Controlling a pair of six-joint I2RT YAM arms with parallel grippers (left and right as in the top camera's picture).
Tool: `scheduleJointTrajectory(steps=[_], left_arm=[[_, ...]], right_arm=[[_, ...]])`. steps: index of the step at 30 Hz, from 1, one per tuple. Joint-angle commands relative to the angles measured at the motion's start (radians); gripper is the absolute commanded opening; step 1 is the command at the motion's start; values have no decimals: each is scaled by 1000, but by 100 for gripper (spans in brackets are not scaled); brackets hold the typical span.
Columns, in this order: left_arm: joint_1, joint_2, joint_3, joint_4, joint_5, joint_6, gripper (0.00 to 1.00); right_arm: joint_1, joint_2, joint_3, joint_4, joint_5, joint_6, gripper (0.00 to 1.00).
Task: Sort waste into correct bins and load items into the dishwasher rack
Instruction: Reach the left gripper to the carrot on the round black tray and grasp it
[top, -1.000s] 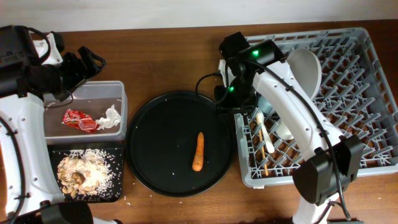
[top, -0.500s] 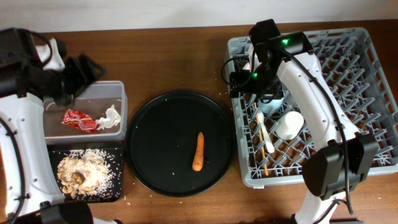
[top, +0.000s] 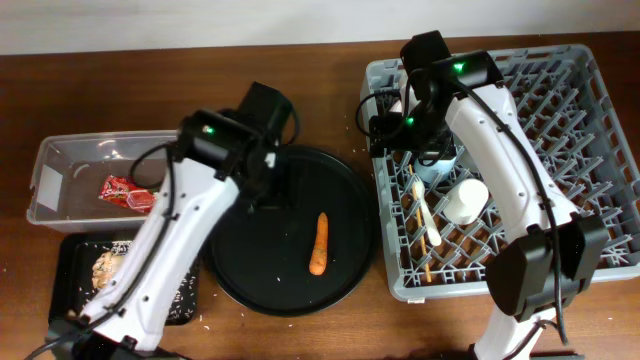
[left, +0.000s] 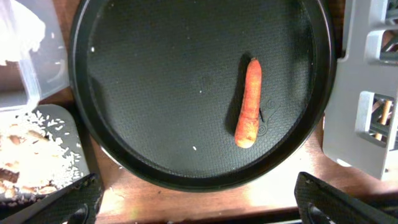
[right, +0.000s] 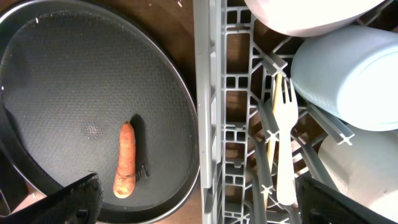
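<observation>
Carrot (left: 249, 102) right of centre on round tray (left: 137, 74), L gripper (left: 199, 208) splayed wide above tray, R gripper (right: 199, 205) released too, both empty, R wrist cam and overhead: fork (right: 285, 149), prob. chopstick (right: 273, 106), in rack (right: 208, 93), overhead only: wrapper (top: 128, 192) in tub (top: 90, 155)

1 carrot (top: 318, 244) on round tray (top: 345, 215); white cup (top: 466, 200), fork (top: 423, 208) in rack (top: 590, 130); wrapper (top: 128, 192) in tub (top: 60, 152).

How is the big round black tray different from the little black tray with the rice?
The round tray is bigger and circular; the little tray is rectangular. The round tray holds one carrot; the little tray holds rice scraps. Both are black and shallow.
</observation>
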Motion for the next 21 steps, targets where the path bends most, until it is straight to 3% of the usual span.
scheduleJointTrajectory(steps=[1, 3, 6, 9, 16, 17, 21], left_arm=[[-71, -6, -143, 80, 25, -22, 99], [-113, -6, -283, 233, 80, -22, 99], [-151, -6, -449, 451, 132, -22, 91], [-176, -6, -537, 616, 124, -22, 75], [-222, 47, -667, 790, 105, -89, 71], [-225, 62, -668, 811, 102, -90, 64], [-237, 130, -668, 820, 57, -142, 64]], right_arm=[[-1, -16, 14, 0, 6, 4, 99], [-1, -16, 14, 0, 6, 4, 99], [-1, -16, 14, 0, 6, 4, 99], [-1, -16, 14, 0, 6, 4, 99], [-1, -16, 14, 0, 6, 4, 99], [-1, -16, 14, 0, 6, 4, 99], [-1, -16, 14, 0, 6, 4, 99]])
